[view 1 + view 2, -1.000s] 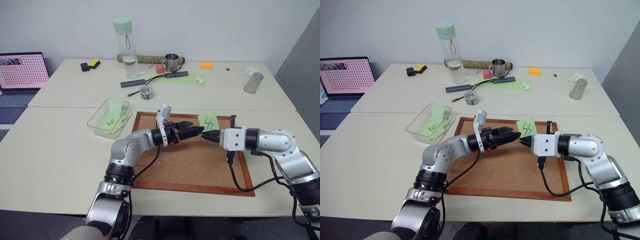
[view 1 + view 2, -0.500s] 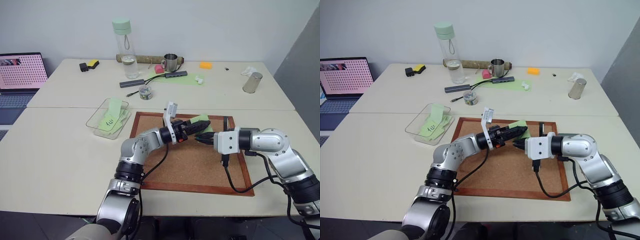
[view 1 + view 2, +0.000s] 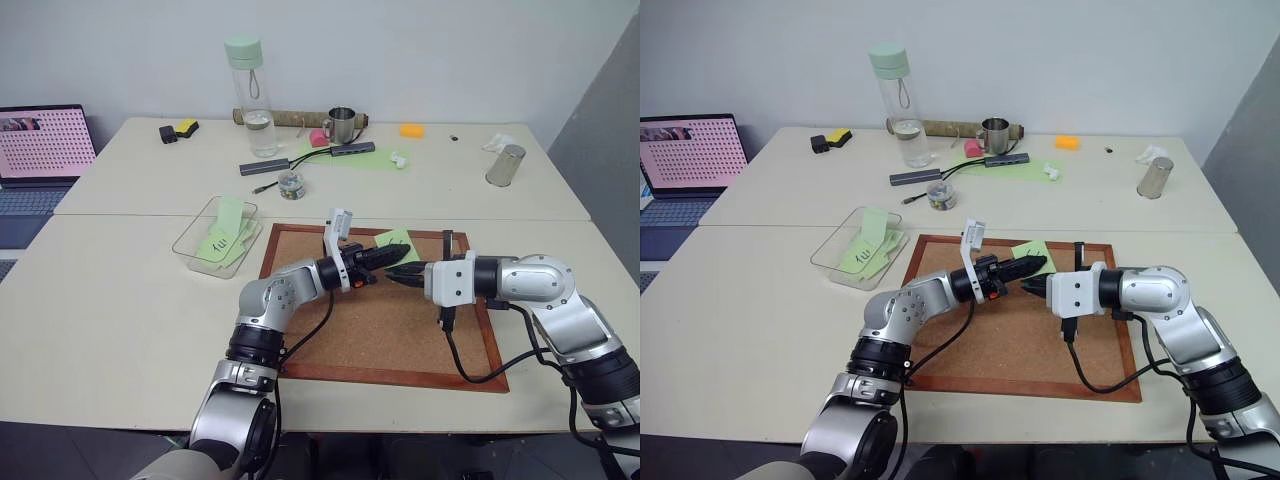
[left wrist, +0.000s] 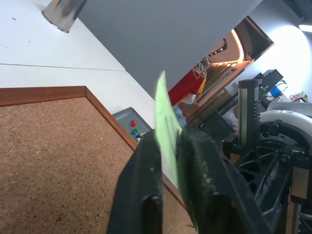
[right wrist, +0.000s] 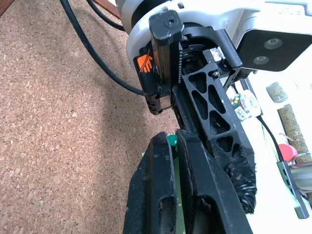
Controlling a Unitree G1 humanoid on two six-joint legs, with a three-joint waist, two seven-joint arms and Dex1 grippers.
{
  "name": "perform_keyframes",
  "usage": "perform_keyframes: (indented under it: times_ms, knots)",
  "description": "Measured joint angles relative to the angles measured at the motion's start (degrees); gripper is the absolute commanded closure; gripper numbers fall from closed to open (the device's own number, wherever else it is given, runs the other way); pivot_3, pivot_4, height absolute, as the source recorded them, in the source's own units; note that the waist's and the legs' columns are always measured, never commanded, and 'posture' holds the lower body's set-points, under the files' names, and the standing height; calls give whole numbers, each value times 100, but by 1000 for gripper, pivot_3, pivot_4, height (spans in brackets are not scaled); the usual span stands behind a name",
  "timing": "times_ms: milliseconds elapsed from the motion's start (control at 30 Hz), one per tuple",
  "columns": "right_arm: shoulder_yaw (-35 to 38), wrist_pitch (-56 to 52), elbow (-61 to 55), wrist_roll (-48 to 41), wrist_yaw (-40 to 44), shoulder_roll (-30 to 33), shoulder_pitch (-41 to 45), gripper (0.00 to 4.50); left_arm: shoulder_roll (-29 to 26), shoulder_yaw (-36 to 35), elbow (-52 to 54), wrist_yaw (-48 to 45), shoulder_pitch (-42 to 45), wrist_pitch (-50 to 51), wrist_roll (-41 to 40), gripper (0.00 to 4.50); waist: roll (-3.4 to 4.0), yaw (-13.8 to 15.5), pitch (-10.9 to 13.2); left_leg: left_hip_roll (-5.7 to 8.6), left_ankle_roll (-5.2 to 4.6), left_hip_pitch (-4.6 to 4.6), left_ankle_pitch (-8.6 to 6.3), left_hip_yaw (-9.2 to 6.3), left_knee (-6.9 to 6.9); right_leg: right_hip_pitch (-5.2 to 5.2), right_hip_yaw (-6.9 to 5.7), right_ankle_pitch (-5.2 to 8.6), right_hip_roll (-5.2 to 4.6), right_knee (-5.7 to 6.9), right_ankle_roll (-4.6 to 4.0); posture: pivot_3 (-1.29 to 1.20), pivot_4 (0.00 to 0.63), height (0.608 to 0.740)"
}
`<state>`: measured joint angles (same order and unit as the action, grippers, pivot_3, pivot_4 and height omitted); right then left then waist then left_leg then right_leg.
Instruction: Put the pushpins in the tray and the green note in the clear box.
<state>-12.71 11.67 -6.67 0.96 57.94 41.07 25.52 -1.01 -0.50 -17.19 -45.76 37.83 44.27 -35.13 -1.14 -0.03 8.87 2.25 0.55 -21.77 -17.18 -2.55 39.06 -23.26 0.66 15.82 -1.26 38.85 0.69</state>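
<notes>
A: Starting at the left, where does the shallow clear plastic box [image 3: 190, 240] sit?

B: On the pale table, just off the far left corner of the brown cork board [image 3: 380, 330]. Green notes already lie in it. Its long side runs roughly away from the robot.

A: And the left gripper [image 3: 403, 251]?

B: Over the board's far edge, pointing right, fingers closing on the light green square sticky note [image 4: 165, 122], which stands on edge between them.

A: So the box lies behind that hand?

B: Yes, off to its left, well apart. The left arm is nearer, so I judge it carries the note there.

A: The right gripper [image 3: 390, 274]?

B: Tip to tip with the left, fingers pressed together on what looks like a tiny green-headed pushpin [image 5: 171, 141].

A: The small dark grey tray [image 4: 127, 126]?

B: Just outside the board's frame, pins in it.
</notes>
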Motion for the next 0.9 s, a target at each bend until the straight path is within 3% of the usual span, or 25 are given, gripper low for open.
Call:
perform_keyframes:
  times_ms: [367, 667, 900]
  knots:
    - [67, -31, 0, -145, -138, -197, 0, 4500, 12, 13, -346, 142, -57, -523, 362, 4463, 0, 2, 0, 0, 0, 1, 0, 0, 0, 0, 0, 0, 0, 0, 0, 0, 150, 740]
    - [555, -401, -210, -600, -325, -186, -240, 4500, 90, -4, -766, 388, -59, -1005, 660, 4463, 0, 7, 0, 0, 0, -1, 0, 1, 0, 0, 2, 0, 0, 0, 0, 0, 150, 740]
    - [1610, -2377, -274, -903, -1060, 109, -939, 4500, -199, 170, -62, 341, -311, -1069, 794, 4463, 0, 30, 0, -1, -1, -1, -1, 0, -3, 0, 3, 0, -1, 1, -1, 0, 150, 740]
